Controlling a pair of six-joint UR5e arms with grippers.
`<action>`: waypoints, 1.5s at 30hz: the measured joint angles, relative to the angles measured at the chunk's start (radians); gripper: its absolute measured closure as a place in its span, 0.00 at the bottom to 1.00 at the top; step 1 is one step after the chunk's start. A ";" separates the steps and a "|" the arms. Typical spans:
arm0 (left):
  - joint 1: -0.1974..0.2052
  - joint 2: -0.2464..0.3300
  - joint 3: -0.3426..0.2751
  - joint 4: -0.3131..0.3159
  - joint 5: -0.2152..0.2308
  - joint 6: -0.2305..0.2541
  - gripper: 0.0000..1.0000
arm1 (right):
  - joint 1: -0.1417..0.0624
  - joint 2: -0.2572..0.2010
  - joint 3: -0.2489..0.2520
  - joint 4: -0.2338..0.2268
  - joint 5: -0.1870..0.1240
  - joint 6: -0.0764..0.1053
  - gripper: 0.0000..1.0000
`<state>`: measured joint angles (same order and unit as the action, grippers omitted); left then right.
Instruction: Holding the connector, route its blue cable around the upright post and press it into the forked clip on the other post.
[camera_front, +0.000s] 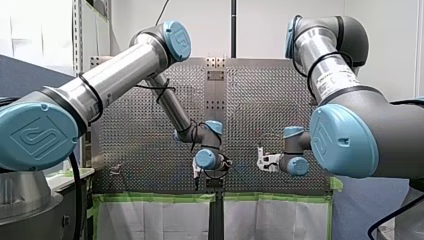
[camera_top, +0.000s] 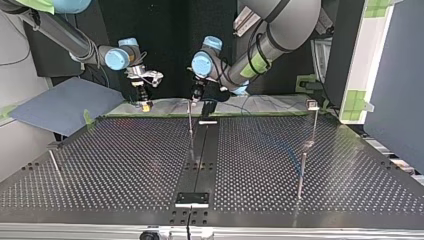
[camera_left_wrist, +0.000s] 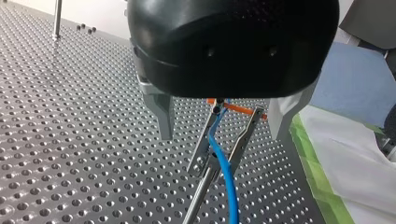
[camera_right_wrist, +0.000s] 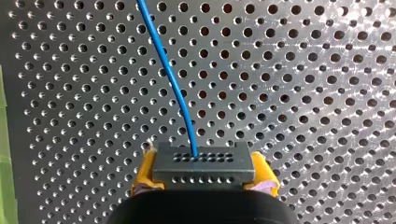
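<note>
Between the yellow pads of my right gripper sat the dark connector. It was clamped from both sides with its holed face outward, so that gripper was closed firmly on it. From one hole the blue cable ran out in a gentle curve over the perforated table. In the right wrist view only bare holes lay to either side of it.

My left gripper stood spread wide, its metal fingers well apart and gripping nothing. In the gap between them rose the forked clip on its clip post, clear of both fingers. The cable passed between the clip's two prongs and dropped on past the fork's base. Whether it was seated there I could not tell. Just beside one finger ran the table's edge, lined with green tape, with white sheeting beyond. On the other side the table lay open as far as a distant upright post.

From the top view, both grippers hung near the table's far edge. The right one was at the view's left and the left one near the middle, with a gap between them. A capped post and a plain post stood well off at the view's right. A broad run of table stretched toward the near edge.
</note>
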<state>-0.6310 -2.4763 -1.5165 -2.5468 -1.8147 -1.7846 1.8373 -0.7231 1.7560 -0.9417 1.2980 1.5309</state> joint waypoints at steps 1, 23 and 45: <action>0.000 0.000 0.000 0.000 0.000 0.000 0.00 | 0.000 0.000 0.000 0.000 0.000 0.000 1.00; -0.008 0.046 -0.040 0.016 -0.036 0.004 0.00 | -0.003 0.000 0.000 0.000 -0.004 0.002 1.00; -0.008 0.262 -0.255 0.108 -0.058 -0.055 0.00 | -0.003 0.000 0.000 -0.002 -0.009 0.003 1.00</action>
<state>-0.6393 -2.2144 -1.7717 -2.4386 -1.8723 -1.8395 1.8345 -0.7228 1.7558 -0.9433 1.2891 1.5343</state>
